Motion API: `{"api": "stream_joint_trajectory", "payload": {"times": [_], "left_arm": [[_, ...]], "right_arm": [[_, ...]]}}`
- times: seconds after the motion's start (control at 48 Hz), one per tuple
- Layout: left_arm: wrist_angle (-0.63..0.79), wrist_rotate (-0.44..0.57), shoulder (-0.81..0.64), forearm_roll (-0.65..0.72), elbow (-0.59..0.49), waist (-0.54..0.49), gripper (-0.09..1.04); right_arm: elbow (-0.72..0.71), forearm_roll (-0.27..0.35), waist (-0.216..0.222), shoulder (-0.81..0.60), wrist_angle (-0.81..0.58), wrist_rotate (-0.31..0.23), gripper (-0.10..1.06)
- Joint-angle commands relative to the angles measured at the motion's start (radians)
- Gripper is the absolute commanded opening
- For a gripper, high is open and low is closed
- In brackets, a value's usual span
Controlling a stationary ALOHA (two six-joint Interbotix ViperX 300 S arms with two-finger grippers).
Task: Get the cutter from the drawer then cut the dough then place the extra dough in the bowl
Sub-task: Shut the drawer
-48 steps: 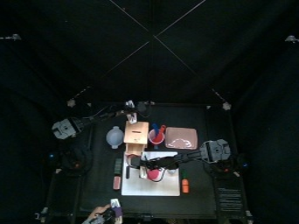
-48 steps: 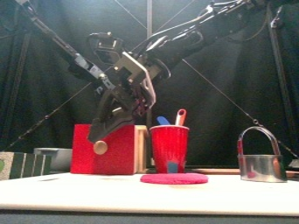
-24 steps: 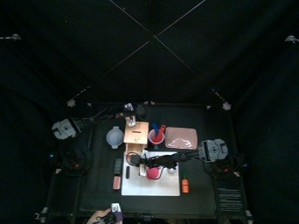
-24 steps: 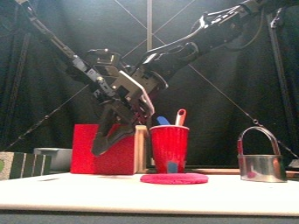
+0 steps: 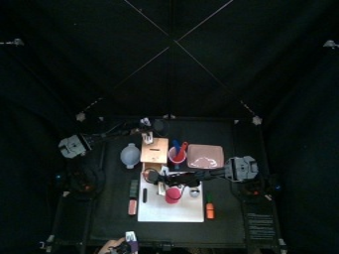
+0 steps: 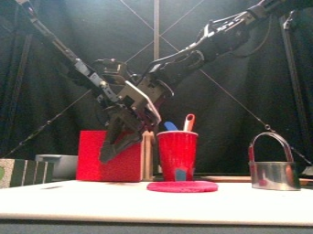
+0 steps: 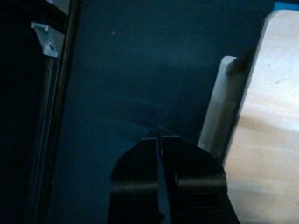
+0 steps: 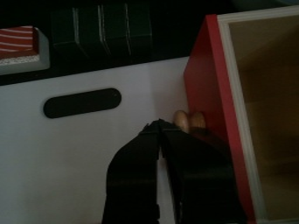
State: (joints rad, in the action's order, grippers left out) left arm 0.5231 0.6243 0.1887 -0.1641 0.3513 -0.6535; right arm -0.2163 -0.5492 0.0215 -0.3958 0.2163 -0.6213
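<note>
The cutter [image 6: 275,169] already stands on the white board [image 6: 73,203], near and at the right, well apart from the dough [image 6: 182,186], which lies flat in the middle, just before the red cup [image 6: 178,154]. Both arms hang over the wooden box [image 6: 110,157] at the left. The right gripper [image 8: 158,133] and the left gripper [image 7: 163,140] each have the jaws pressed together, holding nothing. I judge the step is to fetch the cutter by its handle: rise above the cup first, then cross right, where the board is open. The bowl [image 5: 129,154] sits left of the box.
</note>
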Motion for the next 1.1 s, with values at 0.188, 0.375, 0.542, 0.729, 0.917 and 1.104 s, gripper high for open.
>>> {"api": "stream_joint_trajectory", "payload": {"times": [0.188,0.375,0.542,0.729,0.917,1.104], "left_arm": [[-0.002,-0.002,-0.026,-0.003,-0.011,0.005,0.33],[-0.002,-0.005,-0.026,-0.003,-0.011,0.005,0.33],[-0.002,-0.005,-0.026,-0.003,-0.009,0.002,0.33],[-0.018,0.0,-0.023,-0.003,-0.017,0.003,0.33],[-0.025,-0.002,-0.02,-0.003,-0.018,0.003,0.33],[-0.077,-0.014,-0.051,-0.003,-0.014,0.0,0.33]], "right_arm": [[0.026,-0.043,0.055,0.035,0.002,0.002,0.17],[0.029,-0.08,0.086,0.034,0.005,0.002,0.17],[0.04,-0.104,0.106,0.035,0.023,0.002,0.17],[0.052,-0.106,0.104,0.034,0.023,0.002,0.17],[0.055,-0.106,0.098,0.037,0.026,0.0,0.17],[0.063,-0.1,0.052,0.067,0.061,-0.003,0.17]]}}
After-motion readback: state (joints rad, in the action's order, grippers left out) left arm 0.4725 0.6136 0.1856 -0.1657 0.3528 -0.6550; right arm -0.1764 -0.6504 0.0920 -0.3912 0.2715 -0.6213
